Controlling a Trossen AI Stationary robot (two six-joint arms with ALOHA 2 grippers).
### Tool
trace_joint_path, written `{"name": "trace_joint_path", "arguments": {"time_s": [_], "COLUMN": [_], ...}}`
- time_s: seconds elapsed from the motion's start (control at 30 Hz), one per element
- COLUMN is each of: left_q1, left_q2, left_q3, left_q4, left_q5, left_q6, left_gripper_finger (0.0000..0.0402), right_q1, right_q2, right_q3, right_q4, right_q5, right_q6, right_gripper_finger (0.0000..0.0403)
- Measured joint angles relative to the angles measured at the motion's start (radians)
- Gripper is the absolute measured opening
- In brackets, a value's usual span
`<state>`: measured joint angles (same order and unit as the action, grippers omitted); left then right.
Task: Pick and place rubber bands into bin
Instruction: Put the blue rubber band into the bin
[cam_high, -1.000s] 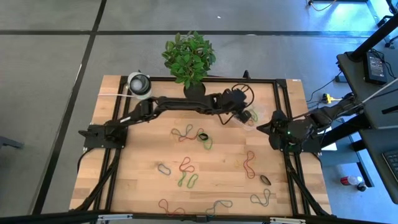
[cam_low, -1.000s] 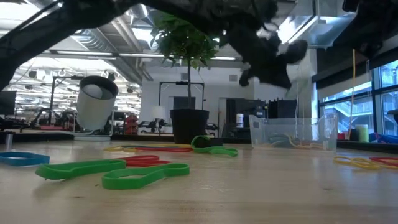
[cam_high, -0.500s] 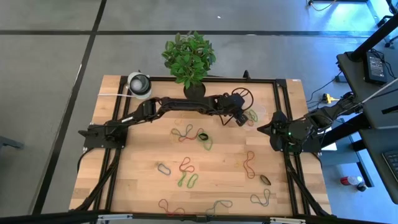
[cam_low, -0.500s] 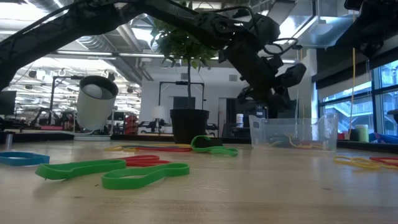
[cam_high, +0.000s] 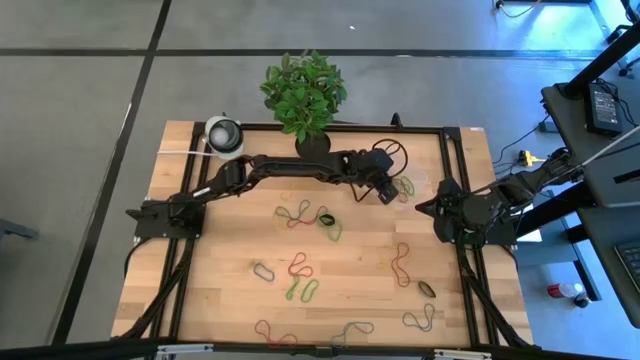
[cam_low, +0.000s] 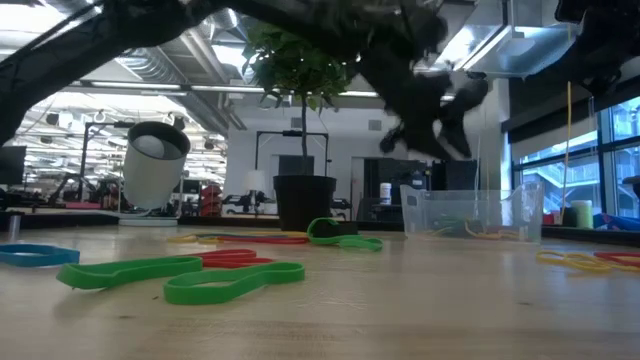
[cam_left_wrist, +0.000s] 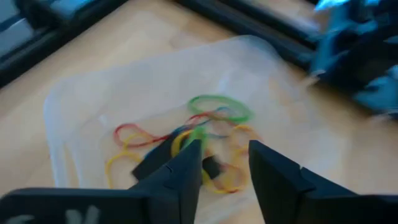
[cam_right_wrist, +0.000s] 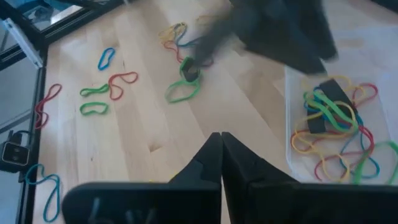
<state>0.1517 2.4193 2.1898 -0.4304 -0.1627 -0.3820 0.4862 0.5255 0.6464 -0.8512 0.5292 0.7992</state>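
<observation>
Drop step: left gripper (cam_left_wrist: 224, 165) over the bin (cam_left_wrist: 74, 106), fingers apart, empty. Right gripper (cam_right_wrist: 221, 146) beside bin, fingers together. Next: another rubber band (cam_high: 300, 213).

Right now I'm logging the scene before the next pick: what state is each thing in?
Left gripper: open, empty, above the bin.
Right gripper: shut, empty, waiting at the table's right edge.
Transparent plastic bin: upright, holding a tangle of coloured bands.
Rubber bands in the bin: piled, overlapping.
Loose rubber bands: scattered flat on the wooden table.
</observation>
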Motion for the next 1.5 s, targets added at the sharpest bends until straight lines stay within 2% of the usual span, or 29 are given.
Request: {"name": "trace_joint_path", "arguments": {"time_s": [0.1,0.27,0.53,0.63,0.8,1.03,1.2,1.3,1.5], "left_q1": [-0.024,-0.071,-0.154,-0.194,-0.253,-0.311,-0.362,-0.399,-0.451], "left_q2": [-0.063,-0.184,-0.369,-0.445,-0.621,-0.994,-1.256,-1.389,-1.575], "left_q3": [0.001,0.001,0.000,-0.053,-0.297,-0.865,-1.196,-1.330,-1.484], "left_q4": [-0.071,-0.190,-0.517,-0.528,-0.456,-0.146,-0.036,-0.007,0.017], "left_q5": [-0.002,-0.025,-0.073,-0.055,-0.077,-0.077,-0.089,-0.100,-0.112], "left_q6": [0.005,0.117,0.186,0.236,0.241,0.108,0.000,-0.057,-0.127], "left_gripper_finger": [0.0087,0.0011,0.0002,0.0002,0.0002,0.0002,0.0002,0.0002,0.0002], "right_q1": [0.000,0.000,-0.001,0.002,0.004,0.057,0.132,0.172,0.226], "right_q2": [0.000,0.000,0.037,0.112,0.285,0.534,0.716,0.844,1.125], "right_q3": [0.000,0.000,0.002,0.020,0.064,0.190,0.345,0.454,0.661], "right_q4": [-0.021,-0.044,-0.072,-0.071,-0.079,-0.103,-0.148,-0.145,-0.126], "right_q5": [0.000,0.000,-0.034,-0.057,-0.141,-0.265,-0.323,-0.324,-0.356], "right_q6": [0.033,0.078,0.203,0.247,0.342,0.538,0.671,0.644,0.399], "right_gripper_finger": [0.0004,0.0003,0.0002,0.0001,0.0001,0.0000,0.0000,0.0000,0.0008]}}
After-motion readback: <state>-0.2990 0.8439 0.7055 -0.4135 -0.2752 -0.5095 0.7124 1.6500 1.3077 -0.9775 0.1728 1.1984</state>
